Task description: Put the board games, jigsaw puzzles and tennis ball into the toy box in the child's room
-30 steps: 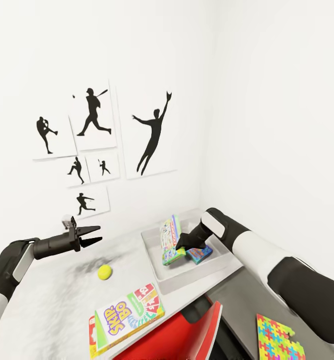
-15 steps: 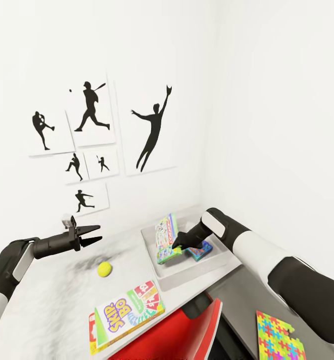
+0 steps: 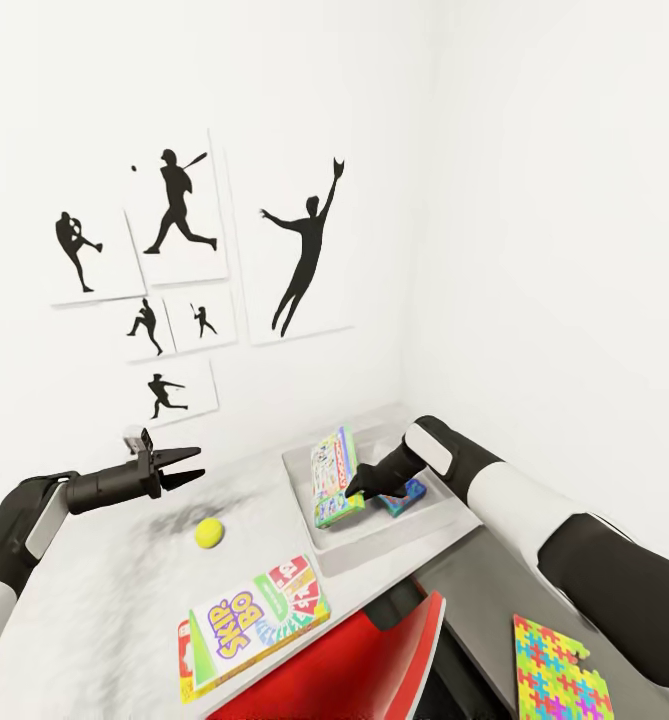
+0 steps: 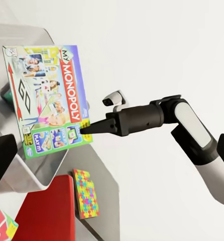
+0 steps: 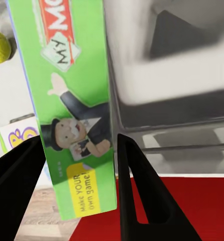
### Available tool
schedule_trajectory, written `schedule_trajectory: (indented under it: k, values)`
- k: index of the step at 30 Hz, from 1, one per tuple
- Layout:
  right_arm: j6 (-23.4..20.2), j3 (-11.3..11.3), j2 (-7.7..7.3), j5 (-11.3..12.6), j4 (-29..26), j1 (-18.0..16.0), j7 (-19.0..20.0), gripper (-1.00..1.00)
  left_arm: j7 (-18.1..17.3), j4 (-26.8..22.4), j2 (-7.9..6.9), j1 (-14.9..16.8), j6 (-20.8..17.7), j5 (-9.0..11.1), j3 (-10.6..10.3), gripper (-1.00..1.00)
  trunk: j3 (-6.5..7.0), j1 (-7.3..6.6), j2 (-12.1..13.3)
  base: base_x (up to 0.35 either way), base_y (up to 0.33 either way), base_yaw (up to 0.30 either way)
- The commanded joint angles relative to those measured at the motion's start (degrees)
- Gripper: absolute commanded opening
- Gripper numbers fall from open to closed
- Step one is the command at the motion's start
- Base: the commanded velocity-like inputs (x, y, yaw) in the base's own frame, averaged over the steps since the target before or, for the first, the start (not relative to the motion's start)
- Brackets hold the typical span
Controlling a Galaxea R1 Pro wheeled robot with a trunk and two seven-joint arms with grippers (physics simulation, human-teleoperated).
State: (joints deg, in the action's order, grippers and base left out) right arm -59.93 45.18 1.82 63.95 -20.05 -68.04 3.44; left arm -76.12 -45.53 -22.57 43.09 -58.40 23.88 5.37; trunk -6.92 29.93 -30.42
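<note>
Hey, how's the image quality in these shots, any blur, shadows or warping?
Head view: sharp, walls lean as through a wide lens, a soft dark shadow on the table under the left gripper. Left wrist view: crisp, evenly lit. Right wrist view: the green game box is sharp, the grey tray looks smeared.

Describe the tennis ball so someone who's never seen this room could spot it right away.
Find the long pale table under the black sports silhouettes. The tennis ball sits alone on the tabletop, between the SKIP BO box at the near edge and the grey toy box. It is the only small, round, yellow-green thing there; everything nearby is flat and rectangular.
</note>
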Motion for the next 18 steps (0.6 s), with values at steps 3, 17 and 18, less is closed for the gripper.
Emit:
schedule_trajectory:
  k: [3, 17, 18]
  values:
    - [-0.07, 0.27, -0.05, -0.14, 0.02, -0.08, 0.34, -1.00, -0.08, 0.00, -0.02, 0.06, -0.49, 0.16, -0.01, 1.00, -0.40, 0.02, -0.11, 0.000, 0.000, 0.000]
    - [-0.07, 0.26, -0.50, -0.24, 0.01, -0.08, 0.38, -1.00, -0.08, 0.00, -0.02, 0.07, -0.49, 0.12, -0.02, 1.00, -1.73, 0.02, -0.11, 0.000, 0.000, 0.000]
    - [-0.07, 0.24, -0.57, -0.20, 0.01, -0.08, 0.40, -1.00, -0.08, 0.00, -0.02, 0.07, -0.49, 0.12, -0.01, 1.00, -1.82, 0.02, -0.11, 0.000, 0.000, 0.000]
